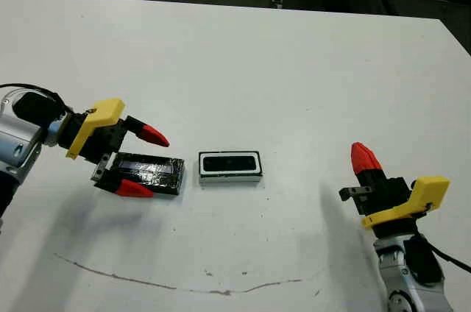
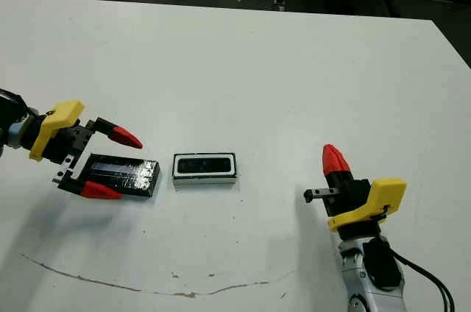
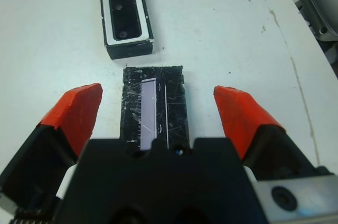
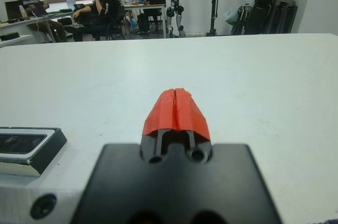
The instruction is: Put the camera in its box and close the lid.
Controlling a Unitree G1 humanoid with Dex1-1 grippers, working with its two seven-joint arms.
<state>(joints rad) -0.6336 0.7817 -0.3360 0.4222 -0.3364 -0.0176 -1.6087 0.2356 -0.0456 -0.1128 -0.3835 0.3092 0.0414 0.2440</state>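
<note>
From the head views the left gripper (image 1: 140, 161) straddles the lid (image 1: 147, 173), fingers spread – its long axis runs left-right, box (image 1: 229, 165) holding the camera (image 1: 228, 164) just right; wrist views confirm this, the right gripper (image 4: 176, 109) pressed together, well apart.

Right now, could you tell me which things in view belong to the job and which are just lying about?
Job:
- camera, lying in the box
- lid, between the open left gripper

Not the job:
- right gripper, shut, empty
- table, with a thin brown mark
</note>
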